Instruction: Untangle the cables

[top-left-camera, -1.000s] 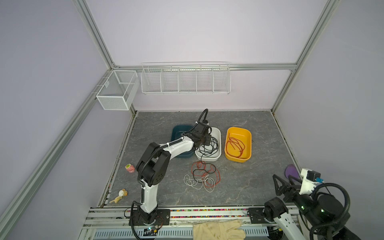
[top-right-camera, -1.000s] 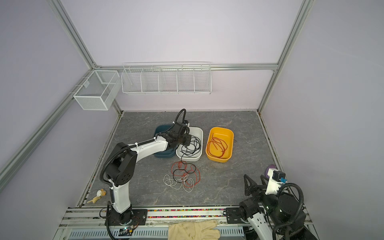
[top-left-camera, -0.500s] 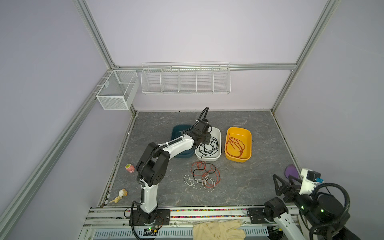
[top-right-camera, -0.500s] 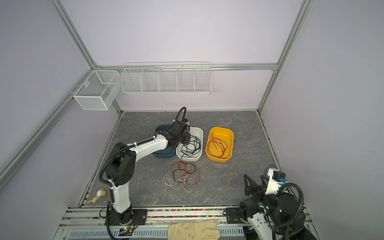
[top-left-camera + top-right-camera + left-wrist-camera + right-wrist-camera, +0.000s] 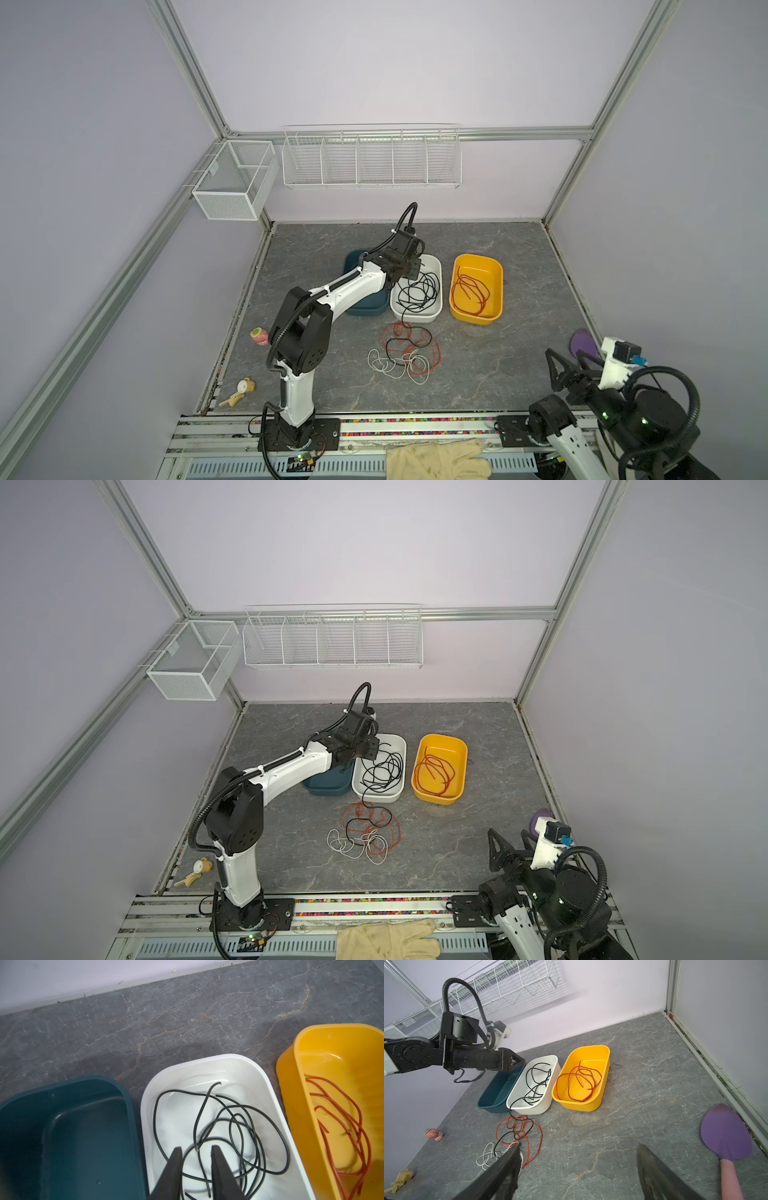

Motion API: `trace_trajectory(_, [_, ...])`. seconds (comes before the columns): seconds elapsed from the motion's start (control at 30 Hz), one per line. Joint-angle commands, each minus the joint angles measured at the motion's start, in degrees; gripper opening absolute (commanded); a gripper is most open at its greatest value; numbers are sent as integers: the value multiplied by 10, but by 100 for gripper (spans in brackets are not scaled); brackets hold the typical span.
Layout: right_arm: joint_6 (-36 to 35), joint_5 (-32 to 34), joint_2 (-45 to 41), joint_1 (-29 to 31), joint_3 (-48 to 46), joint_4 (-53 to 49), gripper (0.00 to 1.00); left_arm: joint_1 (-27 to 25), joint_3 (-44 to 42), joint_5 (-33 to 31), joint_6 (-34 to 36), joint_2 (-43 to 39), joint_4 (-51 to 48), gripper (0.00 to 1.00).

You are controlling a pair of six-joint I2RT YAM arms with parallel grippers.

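Three trays sit side by side mid-table: teal tray (image 5: 83, 1080), white tray (image 5: 207, 1058), yellow tray (image 5: 332, 1026). Purple spatula (image 5: 724, 1132) lies by the right wall and a glove (image 5: 436, 459) on the front rail, both well apart from the trays. Left forearm passes over the teal tray.

Left gripper (image 5: 196, 1150) hangs above the white tray, jaws parted, clamping nothing. Black cable (image 5: 239, 1107) coils loose just beneath it. One strand spills over the near rim into the tangle (image 5: 405, 353) of red, black and white on the table. Red cable (image 5: 342, 1093) lies in the yellow tray.

Right gripper (image 5: 578, 1147) is spread wide and empty at the front right corner, well apart from the tangle.
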Motion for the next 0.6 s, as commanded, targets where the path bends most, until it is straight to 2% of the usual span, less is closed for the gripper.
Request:
trace_trajectory(0.0, [-11,-12,-5,-4,-7,21,88,3,23,-14,18,-40,-28,31])
trace_trajectory(0.23, [-25,-36,20,-6,-5,28,88,4,2,8,-3,-139,-62,51])
trace_trajectory(0.43, [-42,-96,128,-6,40,28,88,4,-93,-16,-29,-291,-52,70])
trace_trajectory(0.57, [-49,-166,234,-6,97,16,88,3,-144,-55,-42,-392,-83,81])
